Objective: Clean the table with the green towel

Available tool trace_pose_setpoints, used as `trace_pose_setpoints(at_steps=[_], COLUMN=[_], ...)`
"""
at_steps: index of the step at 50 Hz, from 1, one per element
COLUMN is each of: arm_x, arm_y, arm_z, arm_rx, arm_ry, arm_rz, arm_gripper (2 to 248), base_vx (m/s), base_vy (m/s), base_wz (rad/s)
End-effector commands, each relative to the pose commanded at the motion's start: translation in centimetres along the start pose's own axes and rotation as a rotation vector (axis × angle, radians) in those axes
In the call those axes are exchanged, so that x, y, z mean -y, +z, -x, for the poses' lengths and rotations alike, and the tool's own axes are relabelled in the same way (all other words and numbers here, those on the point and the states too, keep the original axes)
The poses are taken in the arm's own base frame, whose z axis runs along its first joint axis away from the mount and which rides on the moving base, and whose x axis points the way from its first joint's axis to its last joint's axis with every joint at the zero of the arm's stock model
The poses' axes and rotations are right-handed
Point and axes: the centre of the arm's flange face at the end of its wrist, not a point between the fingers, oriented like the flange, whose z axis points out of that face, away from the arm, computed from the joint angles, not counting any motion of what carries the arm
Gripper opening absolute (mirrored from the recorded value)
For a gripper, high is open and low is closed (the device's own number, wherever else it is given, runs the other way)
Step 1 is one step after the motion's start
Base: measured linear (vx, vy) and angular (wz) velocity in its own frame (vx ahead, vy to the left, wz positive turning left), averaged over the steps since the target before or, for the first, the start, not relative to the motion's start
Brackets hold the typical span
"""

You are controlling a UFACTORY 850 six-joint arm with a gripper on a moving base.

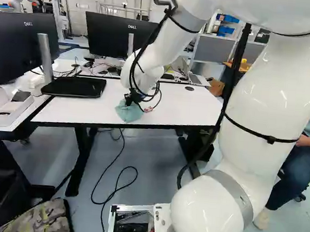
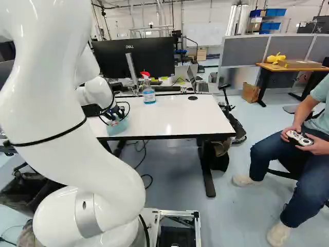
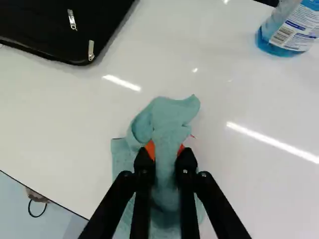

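Note:
At the front edge of the white table (image 1: pixel 177 110), the gripper (image 1: pixel 129 99) points down onto the green towel (image 1: pixel 128 112) in the left base view. The wrist view shows the gripper (image 3: pixel 165 152) shut on the towel (image 3: pixel 169 117), which is bunched between its two orange pads. Part of the cloth rises ahead of the fingers and the rest spreads beneath them on the tabletop. In the right base view the towel (image 2: pixel 118 126) lies at the table's near left part, partly behind the arm.
A spray bottle (image 2: pixel 148 90) with blue liquid stands farther back on the table. A black case (image 1: pixel 74 86) lies left of the towel, and monitors (image 1: pixel 116 35) stand behind. A seated person holds a controller (image 2: pixel 299 138) at the right.

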Motion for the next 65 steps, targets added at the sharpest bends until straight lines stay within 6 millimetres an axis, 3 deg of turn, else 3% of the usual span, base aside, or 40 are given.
trace_pose_setpoints(at_steps=[17, 33, 65], arm_x=[-2.9, -4.2, -0.1], arm_y=[-0.1, 1.3, 3.1], arm_z=[0.2, -1.7, -4.3], arm_rx=[0.001, -0.007, -0.019], arm_ry=[0.051, 0.070, 0.001], arm_rz=[0.035, 0.049, 0.001], arm_gripper=[57, 57, 57], base_vx=[0.000, 0.000, 0.000], base_vy=[0.000, 0.000, 0.000], base_wz=[0.000, 0.000, 0.000])
